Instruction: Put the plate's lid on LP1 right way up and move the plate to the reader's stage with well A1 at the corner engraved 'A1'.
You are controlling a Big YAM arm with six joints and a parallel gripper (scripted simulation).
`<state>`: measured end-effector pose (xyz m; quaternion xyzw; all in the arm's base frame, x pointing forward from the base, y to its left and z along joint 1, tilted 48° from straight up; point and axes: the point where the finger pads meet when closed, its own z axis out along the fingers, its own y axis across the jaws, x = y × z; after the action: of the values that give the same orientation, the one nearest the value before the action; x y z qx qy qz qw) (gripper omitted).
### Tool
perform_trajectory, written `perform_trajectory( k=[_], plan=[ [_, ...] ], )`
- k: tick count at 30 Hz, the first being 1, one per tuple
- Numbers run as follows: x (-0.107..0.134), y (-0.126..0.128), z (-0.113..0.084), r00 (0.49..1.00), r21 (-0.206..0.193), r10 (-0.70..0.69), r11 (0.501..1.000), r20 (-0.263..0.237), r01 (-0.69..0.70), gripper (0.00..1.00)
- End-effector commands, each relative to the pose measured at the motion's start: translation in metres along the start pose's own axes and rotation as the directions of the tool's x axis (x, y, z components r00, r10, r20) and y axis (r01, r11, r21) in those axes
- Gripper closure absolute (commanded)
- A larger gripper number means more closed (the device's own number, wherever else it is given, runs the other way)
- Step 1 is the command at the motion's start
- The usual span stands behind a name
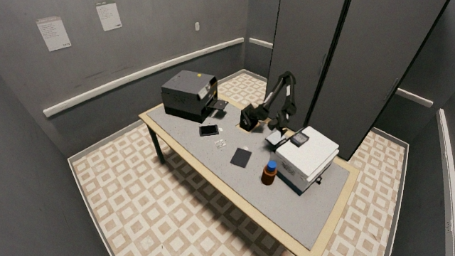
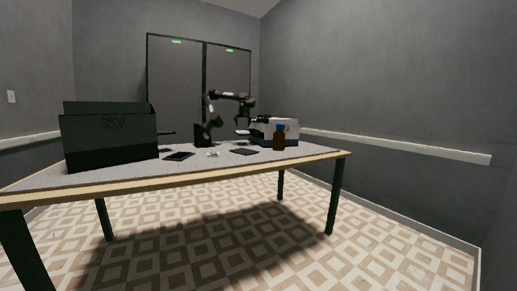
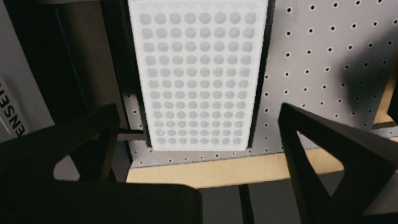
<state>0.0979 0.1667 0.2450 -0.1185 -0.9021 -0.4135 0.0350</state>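
End effector [image 1: 279, 131] [image 2: 242, 123] [image 3: 198, 112] fully open, holding nothing, above white plate [image 1: 275, 138] [image 2: 242, 132] [image 3: 199, 75]

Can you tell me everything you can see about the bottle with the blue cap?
The capped bottle is brown, like dark amber, and looks like plastic or glass. It has a rounded body and a blue cap, which is on. It stands upright on the bench, beside the white machine. The gripper isn't touching it. I can't tell what's inside.
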Motion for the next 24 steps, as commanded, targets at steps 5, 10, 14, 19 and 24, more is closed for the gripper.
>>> perform_trajectory(
  k=[5, 10, 14, 19, 24],
  plan=[
    [0.002, 0.021, -0.010, 0.999, -0.034, -0.038, 0.999, 0.025, 0.039, 0.00],
    [0.003, 0.012, -0.003, 1.000, -0.023, -0.019, 1.000, 0.013, 0.020, 0.00],
    [0.003, 0.006, 0.000, 1.000, -0.013, -0.007, 1.000, 0.006, 0.007, 0.00],
    [-0.001, -0.001, 0.006, 1.000, 0.004, 0.011, 1.000, 0.001, -0.011, 0.00],
    [0.002, 0.006, 0.005, 1.000, -0.010, -0.004, 1.000, -0.004, 0.004, 0.00]
  ],
)
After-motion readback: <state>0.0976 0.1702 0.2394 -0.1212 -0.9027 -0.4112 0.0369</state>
